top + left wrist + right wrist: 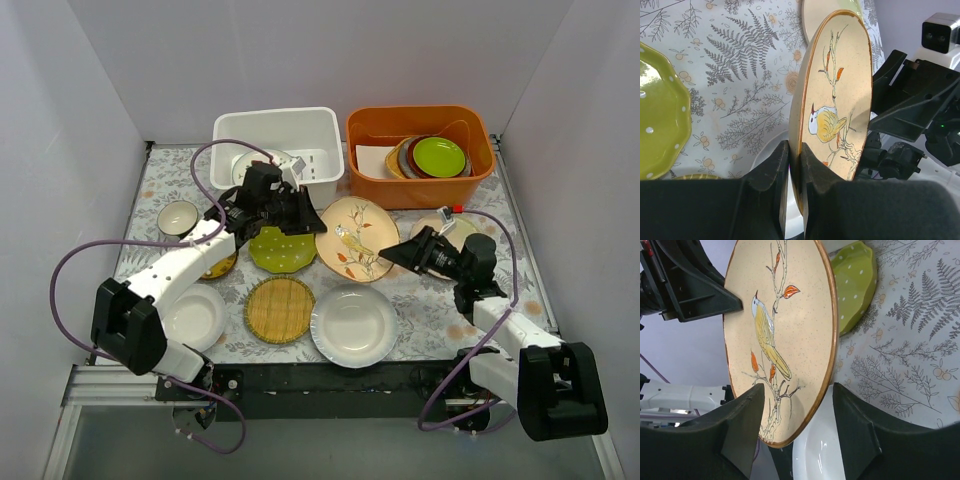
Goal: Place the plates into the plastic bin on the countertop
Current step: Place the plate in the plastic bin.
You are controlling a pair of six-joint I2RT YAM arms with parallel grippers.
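Bird-and-branch plate [355,238] sits mid-desk, pinched at its left rim by the left claw [312,222], whose two fingers are pressed together on the plate's edge. It appears tipped up off the fern-print desk [430,310] rather than lying flat. From the other side, the right claw [393,256] has its fingers spread apart and straddles the opposite rim with a gap on each side, so it is not yet gripping. It looks like a two-armed lift or a handover, with the thin rim offered edge-on because a flat plate gives fingers little to bite on.

The white plastic bin [275,112] stands at the far edge of the desk, behind the left arm and beside an orange tub [420,113] holding its own stack. Part of a plate shows inside the bin.

The green dotted plate [282,248] lies just beside the held plate on the left. The large white plate [353,325] and the woven bamboo plate [280,308] lie on the near side. That leaves little open cloth around the grasp.

The freest route to the bin is probably up and back. The plate must clear the bin's near wall, and the left arm's cable loops close by there.
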